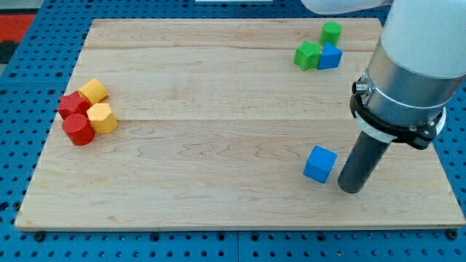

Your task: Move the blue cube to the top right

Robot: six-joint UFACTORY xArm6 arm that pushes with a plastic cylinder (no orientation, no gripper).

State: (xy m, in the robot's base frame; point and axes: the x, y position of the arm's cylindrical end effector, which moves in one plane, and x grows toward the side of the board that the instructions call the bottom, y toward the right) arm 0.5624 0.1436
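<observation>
A blue cube lies on the wooden board at the lower right. My tip rests on the board just to the right of it and slightly lower, with a small gap between them. A second blue block sits near the view's top right, touching a green star-shaped block, with a green cylinder just above them.
At the view's left edge stands a cluster: a red cylinder, a red star-shaped block, a yellow cube and a yellow hexagonal block. The arm's wide grey body hangs over the board's right side.
</observation>
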